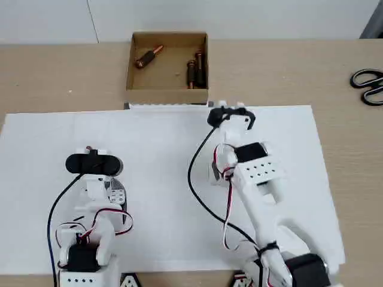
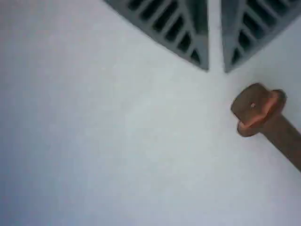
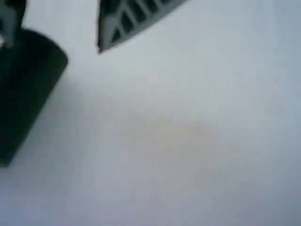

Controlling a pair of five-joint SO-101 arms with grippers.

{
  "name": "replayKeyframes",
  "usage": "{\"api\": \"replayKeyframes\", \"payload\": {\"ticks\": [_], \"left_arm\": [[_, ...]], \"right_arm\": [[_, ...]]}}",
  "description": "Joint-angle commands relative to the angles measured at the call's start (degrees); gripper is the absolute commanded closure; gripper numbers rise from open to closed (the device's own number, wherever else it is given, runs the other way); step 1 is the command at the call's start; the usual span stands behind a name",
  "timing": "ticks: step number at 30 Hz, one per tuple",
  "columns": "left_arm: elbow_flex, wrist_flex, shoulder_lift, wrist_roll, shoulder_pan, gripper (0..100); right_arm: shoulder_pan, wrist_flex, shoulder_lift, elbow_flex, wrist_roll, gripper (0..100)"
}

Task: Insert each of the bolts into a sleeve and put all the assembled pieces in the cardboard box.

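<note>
You have one loose copper bolt (image 2: 263, 117) lying on the white paper (image 1: 161, 179), its flanged head just beside the tips of the left pincer (image 2: 216, 69) but not between them; its shank runs out of the left wrist view. One dark sleeve (image 3: 26, 89) shows in the right wrist view, cut off at the edge, so you cannot tell whether it is lying free or being held. In the cardboard box (image 1: 169, 94) at the far side of the bench (image 1: 60, 72) you can count what look like three assembled pieces (image 1: 148, 58): one alone toward the left arm's side and two close together toward the right arm's side, though that pair is hard to separate. Your left pincer has its ribbed fingers (image 2: 186, 33) almost together, only a thin slit between them, and it grips nothing. Your right pincer (image 1: 230, 109) sits at the far edge of the paper, just in front of the box; only one of its fingers (image 3: 131, 23) is clear, so you cannot tell how wide it stands. A pair of scissors (image 1: 368, 84) lies well off to the right.
</note>
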Motion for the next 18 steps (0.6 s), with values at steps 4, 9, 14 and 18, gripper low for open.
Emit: {"api": "replayKeyframes", "payload": {"ticks": [4,9,14,18], "left_arm": [[-0.3,-1.6,-0.5,0.2,-0.4,99],[-0.3,-1.6,-0.5,0.2,-0.4,99],[-0.3,-1.6,-0.5,0.2,-0.4,99],[-0.3,-1.6,-0.5,0.2,-0.4,99]], "right_arm": [[2.9,-1.4,7.7,-8.4,-0.5,90.9],[5.8,-1.0,12.4,-11.9,-0.4,90.9],[4.9,1.0,12.8,-12.2,-0.8,90.9],[4.4,2.6,12.8,-12.2,-0.9,90.9]]}}
